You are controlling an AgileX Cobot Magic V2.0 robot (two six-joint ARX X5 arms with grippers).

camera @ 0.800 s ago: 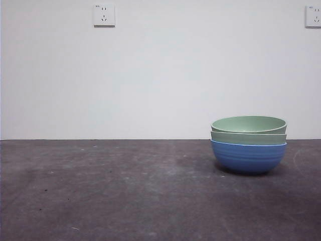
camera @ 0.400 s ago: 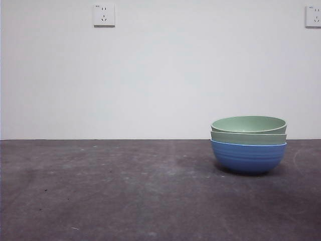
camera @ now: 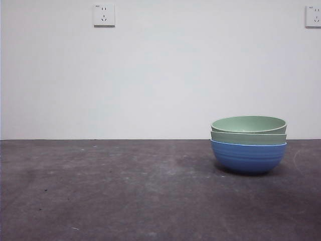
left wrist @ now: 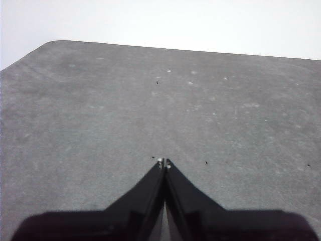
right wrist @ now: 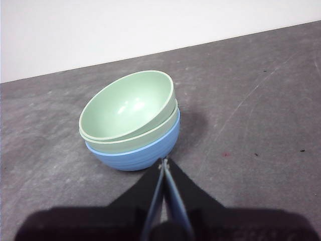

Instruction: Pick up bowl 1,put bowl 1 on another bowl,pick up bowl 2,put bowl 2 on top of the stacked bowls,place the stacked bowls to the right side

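Note:
The stacked bowls [camera: 249,144] stand on the right part of the dark table: a ribbed blue bowl [camera: 248,157] at the bottom with two pale green bowls [camera: 249,124] nested in it. In the right wrist view the stacked bowls [right wrist: 130,120] sit just beyond my right gripper [right wrist: 163,161], which is shut and holds nothing, a little back from the blue bowl [right wrist: 135,153]. My left gripper [left wrist: 162,162] is shut over bare table, away from the bowls. Neither gripper appears in the front view.
The grey table [camera: 125,191] runs to a white wall with two sockets [camera: 104,15]. In the left wrist view the table's rounded far corner [left wrist: 47,45] shows.

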